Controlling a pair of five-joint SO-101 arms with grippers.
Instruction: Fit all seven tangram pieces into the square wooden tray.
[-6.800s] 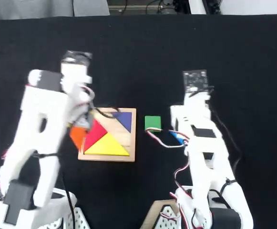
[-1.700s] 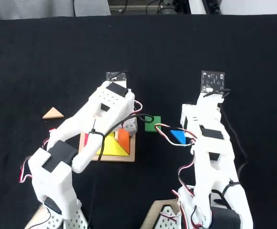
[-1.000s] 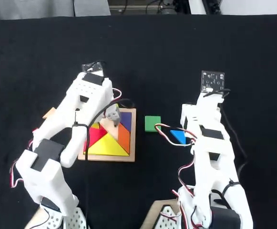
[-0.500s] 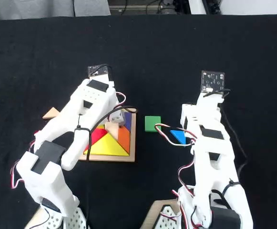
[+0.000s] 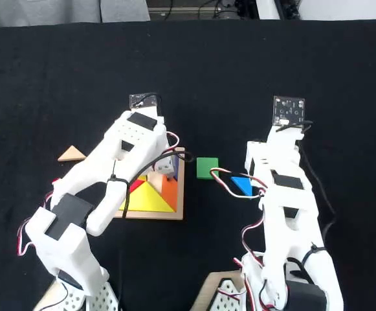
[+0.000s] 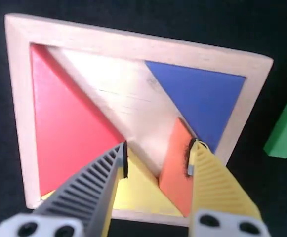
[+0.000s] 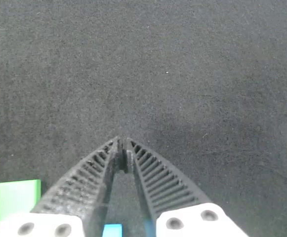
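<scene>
I see my left gripper [image 6: 157,150] half open over the wooden tray [image 6: 133,47], holding nothing; my right gripper [image 7: 122,148] is closed, empty.

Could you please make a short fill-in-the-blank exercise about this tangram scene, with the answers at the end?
1. The square piece that lies on the black table beside the wooden tray is ___ in colour.
2. The left end effector hangs over the tray and is ___.
3. The right end effector is ___.
4. In the tray, the piece between the yellow triangle and the dark blue triangle is ___ in colour.

Missing words: green; open; shut; orange.
</scene>
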